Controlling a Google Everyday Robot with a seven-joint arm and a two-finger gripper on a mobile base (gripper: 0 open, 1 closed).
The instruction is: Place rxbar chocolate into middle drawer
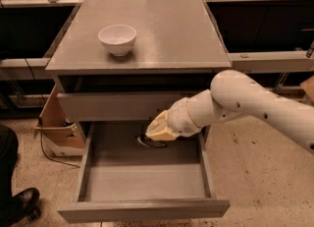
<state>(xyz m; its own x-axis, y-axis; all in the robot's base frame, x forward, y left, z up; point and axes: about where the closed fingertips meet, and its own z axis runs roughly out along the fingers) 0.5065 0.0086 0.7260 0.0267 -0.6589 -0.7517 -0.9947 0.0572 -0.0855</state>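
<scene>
Rxbar chocolate (147, 143): a small, flat, dark bar inside the open middle drawer (142, 210), at the far part of it, a little left of its middle.
Long axis: it runs about left to right, nearly along the drawer front, and the right end seems a little nearer than the left one.
Lying or lifted: I cannot tell if the bar rests on the drawer floor or hangs just over it.
Writing: a pale mark shows at the left end of the wrapper, but no letter can be read.
Pincer (151, 135): cream coloured, at the tip of the white arm (245, 103), which comes in from the right and reaches down into the drawer.
Bar and pincer: the bar is directly under the pincer's tip and shows out to the near left side of it; the two look touching.
Pincer state: I cannot tell if it grips the bar or is loose.
Middle drawer: pulled far out toward the near side; the grey upper drawer front (113, 105) above it is closed.
Tabletop (167, 29): grey, with a white bowl (117, 38) at its near left part.
Left of the cabinet: a cardboard box (54, 123) on the floor.
</scene>
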